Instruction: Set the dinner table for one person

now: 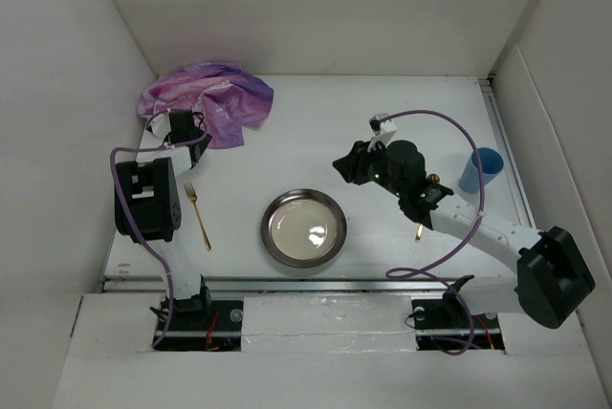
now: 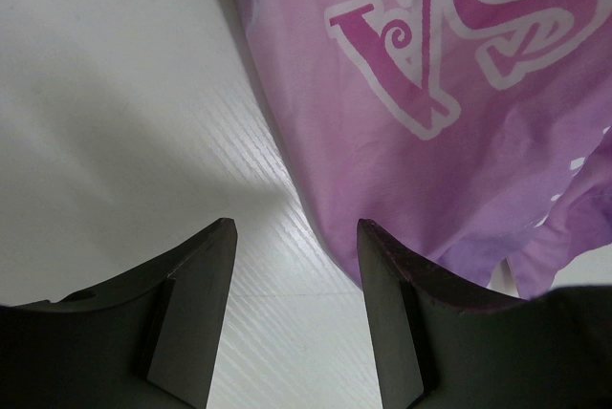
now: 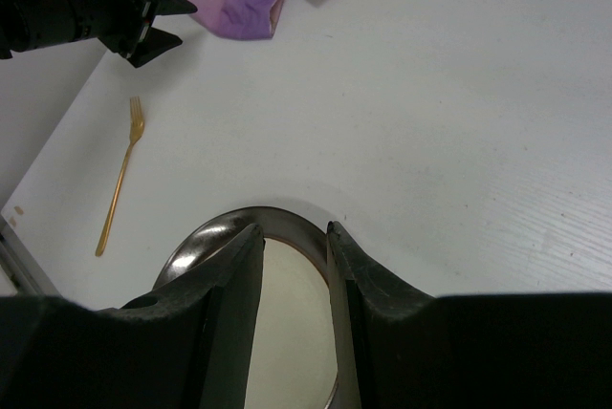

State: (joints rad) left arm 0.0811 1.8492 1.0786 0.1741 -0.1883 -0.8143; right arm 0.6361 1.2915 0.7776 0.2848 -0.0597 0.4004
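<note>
The white dinner table (image 1: 316, 113) carries a round metal plate (image 1: 304, 227) near the front, with a gold fork (image 1: 198, 215) lying to its left. My left gripper (image 1: 182, 127) is open and empty, low over the table at the near edge of the crumpled purple cloth mat (image 1: 206, 94). In the left wrist view the gripper (image 2: 296, 237) frames bare table, with the cloth (image 2: 430, 94) by the right finger. My right gripper (image 1: 346, 168) is open and empty, up and to the right of the plate. The right wrist view shows the plate's rim (image 3: 206, 237) beyond the gripper (image 3: 294, 230), and also the fork (image 3: 120, 180).
A blue cup (image 1: 481, 170) stands at the right edge. A gold utensil (image 1: 419, 231) lies partly hidden under the right arm. White walls close in the left, back and right. A silver rail (image 1: 287, 282) runs along the near edge.
</note>
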